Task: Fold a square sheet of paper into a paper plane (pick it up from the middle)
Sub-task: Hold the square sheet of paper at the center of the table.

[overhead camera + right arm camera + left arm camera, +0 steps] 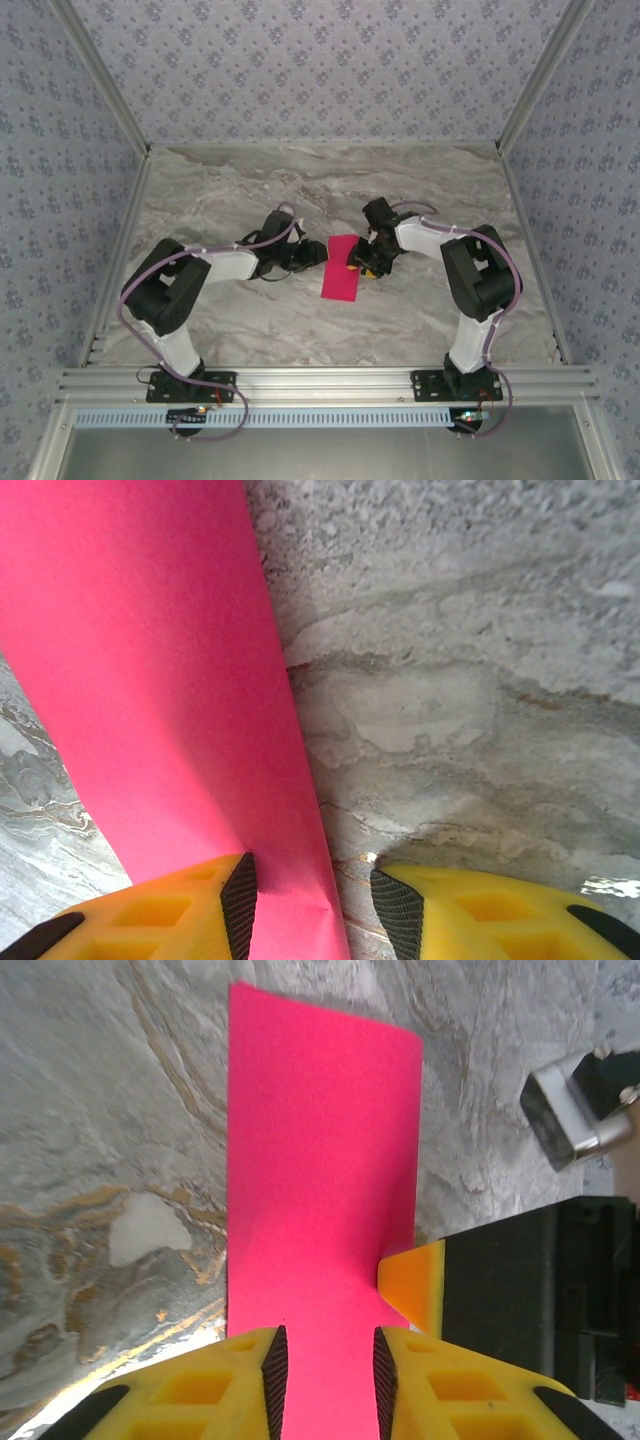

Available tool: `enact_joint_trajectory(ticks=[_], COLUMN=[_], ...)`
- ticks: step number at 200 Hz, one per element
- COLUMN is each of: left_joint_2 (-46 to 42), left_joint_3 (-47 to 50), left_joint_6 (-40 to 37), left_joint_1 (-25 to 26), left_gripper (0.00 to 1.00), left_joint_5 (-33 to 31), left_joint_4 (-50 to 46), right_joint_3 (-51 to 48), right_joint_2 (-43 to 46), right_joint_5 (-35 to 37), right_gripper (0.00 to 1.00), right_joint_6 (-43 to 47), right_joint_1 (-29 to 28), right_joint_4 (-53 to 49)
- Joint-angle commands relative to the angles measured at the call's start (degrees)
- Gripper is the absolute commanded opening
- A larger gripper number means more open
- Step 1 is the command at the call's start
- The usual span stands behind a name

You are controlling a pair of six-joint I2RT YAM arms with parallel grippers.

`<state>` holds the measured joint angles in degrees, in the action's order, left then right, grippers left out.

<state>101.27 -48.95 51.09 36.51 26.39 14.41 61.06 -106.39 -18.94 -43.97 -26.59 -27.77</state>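
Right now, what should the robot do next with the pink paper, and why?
Probably close the right gripper gently on the paper. Its fingers are open and straddle the strip's long edge, where a tiny pucker shows. The left gripper is open over the paper too, and the paper lies flat on the table, so a pinch could lift that edge for folding.

Matt pink paper [320, 1160] on a polished, veined marble-look table [400, 320]

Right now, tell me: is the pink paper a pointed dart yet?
No, the paper lies as a narrow rectangle with square corners.
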Motion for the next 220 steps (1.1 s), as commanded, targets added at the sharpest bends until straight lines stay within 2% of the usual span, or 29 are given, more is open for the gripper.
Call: enact_joint_trajectory(ticks=[1, 100, 220], left_joint_2=[1.90, 8.09, 9.42], left_joint_3=[-2.78, -6.18, -6.61], left_joint_6=[0.23, 0.22, -0.14], left_joint_1=[1.01, 3.06, 3.08], left_gripper=[0.28, 0.18, 0.16], left_joint_5=[2.29, 2.98, 0.77], left_joint_4=[1.76, -0.90, -3.17], right_joint_3=[-5.97, -6.21, -6.69], right_joint_2=[-9.36, -10.33, -10.86], right_joint_5=[12.17, 13.14, 14.02], right_gripper=[0.46, 0.47, 0.48], right_joint_6=[-0.72, -0.68, -1.50], right_joint_1=[-0.62, -1.45, -1.91], right_joint_4=[-3.08, -3.18, -3.37])
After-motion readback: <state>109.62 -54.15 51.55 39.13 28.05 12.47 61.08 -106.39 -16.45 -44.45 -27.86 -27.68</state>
